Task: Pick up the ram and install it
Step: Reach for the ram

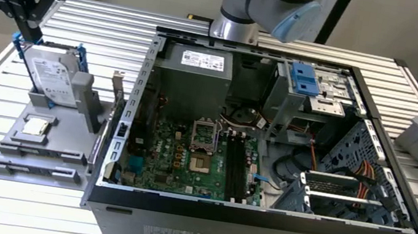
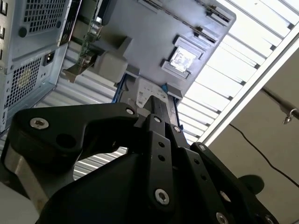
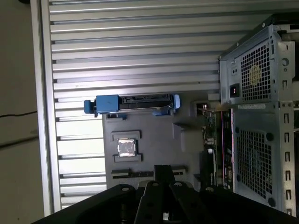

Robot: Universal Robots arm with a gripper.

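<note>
My jaws look pinched together with nothing between them, hanging above the gray holder (image 3: 154,140). The ram (image 3: 209,133) stands on edge in the long slots at the holder's front. The processor chip (image 3: 126,147) lies in the holder's middle. The blue-framed hard drive (image 3: 133,103) stands at the holder's end.
</note>
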